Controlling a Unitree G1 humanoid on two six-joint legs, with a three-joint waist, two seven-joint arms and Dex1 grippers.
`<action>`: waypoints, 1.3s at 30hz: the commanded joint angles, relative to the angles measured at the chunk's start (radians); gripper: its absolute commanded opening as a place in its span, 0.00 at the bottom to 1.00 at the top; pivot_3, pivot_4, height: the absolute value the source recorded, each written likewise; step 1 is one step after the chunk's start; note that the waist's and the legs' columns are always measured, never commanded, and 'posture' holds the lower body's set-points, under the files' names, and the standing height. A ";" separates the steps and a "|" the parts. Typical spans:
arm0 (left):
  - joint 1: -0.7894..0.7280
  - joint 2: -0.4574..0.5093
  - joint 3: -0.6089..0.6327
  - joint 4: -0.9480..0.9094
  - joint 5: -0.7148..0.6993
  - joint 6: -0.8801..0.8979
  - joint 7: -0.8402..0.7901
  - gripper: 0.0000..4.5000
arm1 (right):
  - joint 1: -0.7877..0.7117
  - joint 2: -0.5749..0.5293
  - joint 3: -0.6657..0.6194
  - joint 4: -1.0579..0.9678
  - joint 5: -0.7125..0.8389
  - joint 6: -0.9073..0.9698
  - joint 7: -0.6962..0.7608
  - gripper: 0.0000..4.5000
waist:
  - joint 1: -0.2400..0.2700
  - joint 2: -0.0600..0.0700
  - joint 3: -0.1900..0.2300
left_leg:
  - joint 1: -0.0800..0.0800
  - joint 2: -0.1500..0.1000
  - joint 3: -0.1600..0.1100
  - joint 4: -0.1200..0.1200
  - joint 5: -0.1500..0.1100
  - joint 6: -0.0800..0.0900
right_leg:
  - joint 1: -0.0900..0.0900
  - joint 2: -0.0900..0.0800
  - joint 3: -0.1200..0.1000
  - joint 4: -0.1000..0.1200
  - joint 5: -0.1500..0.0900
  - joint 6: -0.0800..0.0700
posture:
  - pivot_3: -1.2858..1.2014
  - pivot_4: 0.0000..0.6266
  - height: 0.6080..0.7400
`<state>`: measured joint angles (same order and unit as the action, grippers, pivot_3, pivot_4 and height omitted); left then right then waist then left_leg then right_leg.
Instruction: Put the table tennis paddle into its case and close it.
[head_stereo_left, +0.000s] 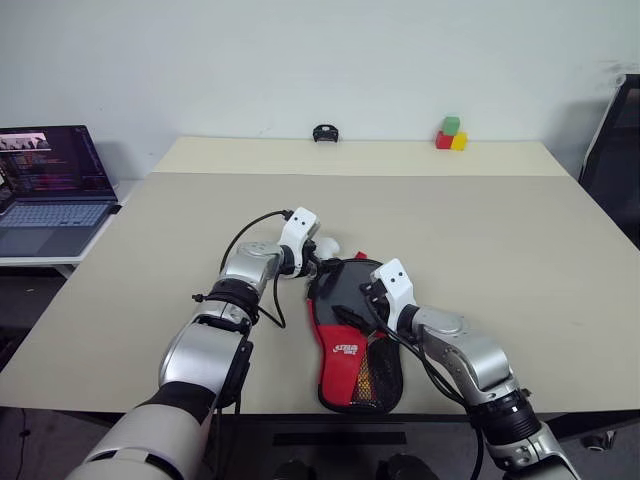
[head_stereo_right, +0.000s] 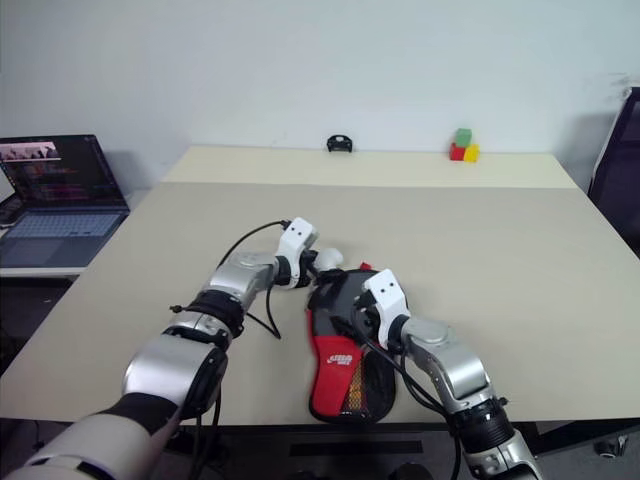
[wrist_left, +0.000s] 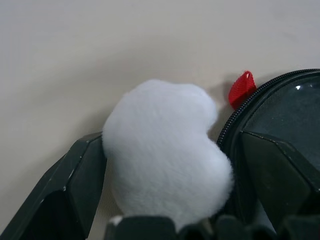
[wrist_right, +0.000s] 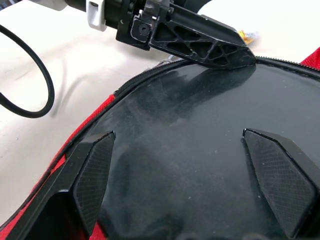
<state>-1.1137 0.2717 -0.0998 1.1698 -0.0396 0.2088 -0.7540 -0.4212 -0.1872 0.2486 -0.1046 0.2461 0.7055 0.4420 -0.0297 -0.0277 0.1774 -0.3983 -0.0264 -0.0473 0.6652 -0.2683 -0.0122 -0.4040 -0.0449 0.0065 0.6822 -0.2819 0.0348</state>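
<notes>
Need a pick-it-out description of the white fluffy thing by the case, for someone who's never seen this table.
Start at the beige table and find the black-and-red paddle case lying near its front edge. At the case's far rounded end, beside a small red zipper tab, sits a white fluffy pom-pom, between the open fingers of the left gripper. It is the only white, furry thing there.

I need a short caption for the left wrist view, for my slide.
Open left gripper beside the case zipper, a white fluffy pom-pom between its fingers.
</notes>
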 joint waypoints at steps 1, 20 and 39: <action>-0.012 -0.014 0.007 0.024 0.023 -0.018 0.008 0.91 | 0.014 0.005 0.001 -0.011 -0.001 0.026 -0.002 1.00 | 0.000 -0.001 -0.001 | 0.000 0.000 0.000 0.000 0.000 0.000 | 0.000 0.000 0.000 0.000 0.000 0.000 | 0.52 0.24 1.00; 0.030 0.030 0.070 -0.007 0.006 -0.008 0.000 0.09 | 0.019 -0.035 0.032 0.036 -0.091 0.038 -0.018 1.00 | -0.003 -0.004 -0.004 | 0.002 0.001 0.000 0.000 0.003 0.000 | 0.001 0.006 0.002 0.000 0.004 0.000 | 0.52 0.24 1.00; -0.131 -0.042 -0.015 0.081 0.148 -0.171 0.029 0.09 | 0.035 -0.060 0.081 0.134 -0.152 0.047 0.029 1.00 | -0.001 -0.007 -0.008 | 0.003 0.001 0.000 0.000 0.003 0.000 | 0.001 0.006 0.002 0.001 0.005 0.000 | 0.52 0.24 1.00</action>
<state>-1.1922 0.2318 -0.1042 1.2566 0.0836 0.0907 -0.7448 -0.4350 -0.2268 0.2998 -0.0713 0.1197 0.7058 0.4671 -0.0312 -0.0344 0.1694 -0.3955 -0.0249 -0.0474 0.6654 -0.2648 -0.0127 -0.4025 -0.0389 0.0080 0.6834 -0.2774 0.0344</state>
